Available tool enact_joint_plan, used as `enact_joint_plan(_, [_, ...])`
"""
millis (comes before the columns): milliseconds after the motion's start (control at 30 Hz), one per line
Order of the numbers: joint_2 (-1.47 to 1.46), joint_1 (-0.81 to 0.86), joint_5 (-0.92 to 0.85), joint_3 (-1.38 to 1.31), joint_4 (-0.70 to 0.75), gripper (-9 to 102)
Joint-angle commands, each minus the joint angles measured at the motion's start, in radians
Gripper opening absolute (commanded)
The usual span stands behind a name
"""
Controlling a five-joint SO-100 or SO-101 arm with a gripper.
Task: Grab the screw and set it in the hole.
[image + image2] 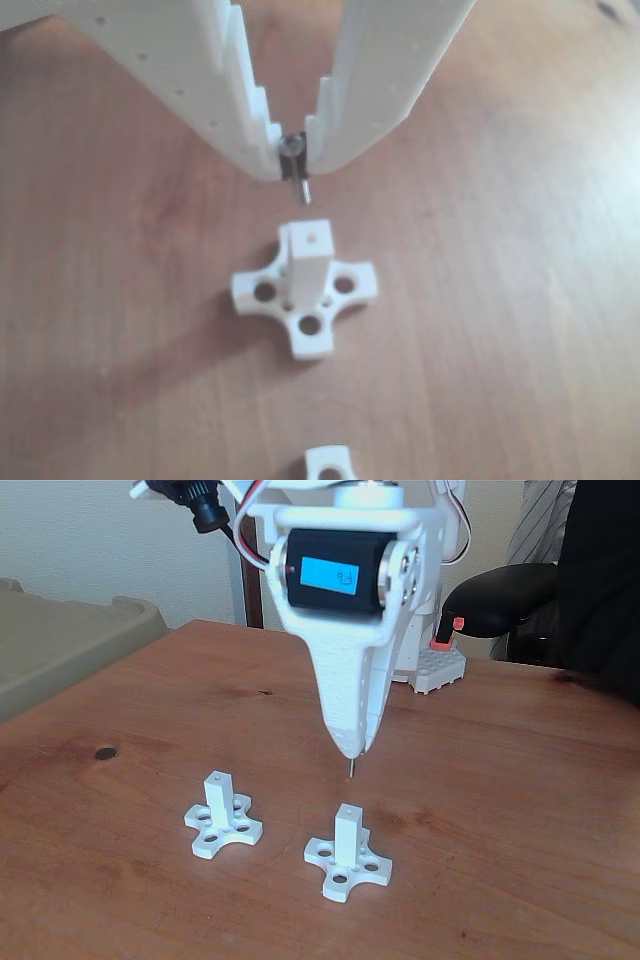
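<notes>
My white gripper (293,150) is shut on the screw (296,178), a thin silver pin whose shaft pokes down out of the fingertips. In the fixed view the gripper (350,750) points straight down with the screw tip (350,770) hanging a short way above a white post on a cross-shaped base (347,858). The hole (314,239) shows as a small dot in that post's square top face (348,811). The screw tip is above the post and clear of it.
A second white post with a cross base (221,822) stands to the left in the fixed view. A bit of another white part (329,463) shows at the bottom edge of the other view. A white block with a red piece (440,660) sits behind on the wooden table.
</notes>
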Motion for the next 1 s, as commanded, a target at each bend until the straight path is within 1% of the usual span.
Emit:
enact_joint_plan(0, [0.061, -0.009, 0.009, -0.011, -0.021, -4])
enact_joint_plan(500, [0.025, 0.003, 0.011, -0.012, -0.044, -4])
enact_joint_plan(967, [-0.046, 0.008, 0.020, -0.095, 0.002, -4])
